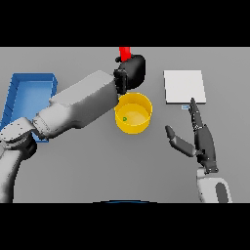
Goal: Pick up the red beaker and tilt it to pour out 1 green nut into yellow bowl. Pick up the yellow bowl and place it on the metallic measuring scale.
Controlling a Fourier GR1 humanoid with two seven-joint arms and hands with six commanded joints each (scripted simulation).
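The left hand (133,68) has its fingers clenched round the red beaker (125,52), held just behind the yellow bowl (133,113). A green nut (125,118) lies inside the bowl, so the pour looks done.

The bowl seems light, stiff and smooth-walled — likely slippery, so its rim or outer wall is the place to grip.

The right hand (199,139) rests with fingers released, the bowl to their left, the scale (184,86) just beyond their tips.

A blue tray (29,95) sits well clear; only the left forearm crowds the bowl.
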